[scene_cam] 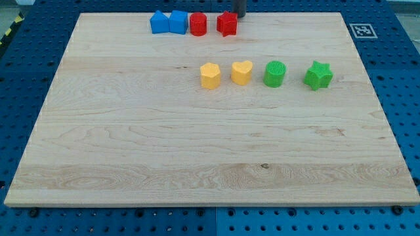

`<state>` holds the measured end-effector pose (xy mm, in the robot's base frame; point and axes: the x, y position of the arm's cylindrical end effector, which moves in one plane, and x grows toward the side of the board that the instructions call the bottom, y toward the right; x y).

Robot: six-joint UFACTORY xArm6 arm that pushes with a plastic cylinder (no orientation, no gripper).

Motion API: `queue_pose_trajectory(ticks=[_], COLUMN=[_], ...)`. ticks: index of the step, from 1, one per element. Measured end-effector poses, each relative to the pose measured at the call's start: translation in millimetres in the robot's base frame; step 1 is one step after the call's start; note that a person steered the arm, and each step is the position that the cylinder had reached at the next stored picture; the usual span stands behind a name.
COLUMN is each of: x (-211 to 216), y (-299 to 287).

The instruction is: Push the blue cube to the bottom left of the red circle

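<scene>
The blue cube (pixel 178 21) sits near the view's top edge of the wooden board (pixel 131 151), touching a second blue block (pixel 159 22) on its left. The red circle (pixel 198 24) stands just right of the cube, with a small gap. A red star (pixel 227 23) is right of the circle. My tip (pixel 240 16) shows as a dark rod at the view's top, just right of and above the red star, well right of the blue cube.
A row sits mid-board: a yellow hexagon-like block (pixel 210 75), a yellow heart (pixel 241 72), a green circle (pixel 275 73) and a green star (pixel 318 75). A marker tag (pixel 361 30) is at the board's top right corner.
</scene>
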<state>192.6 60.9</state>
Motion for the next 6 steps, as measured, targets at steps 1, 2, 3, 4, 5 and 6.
queue_pose_trajectory(ticks=[1, 2, 3, 4, 5, 6], x=[0.0, 0.2, 0.4, 0.3, 2.0, 8.4], y=[0.0, -16.3, -59.1, -88.5, -97.9, -142.3])
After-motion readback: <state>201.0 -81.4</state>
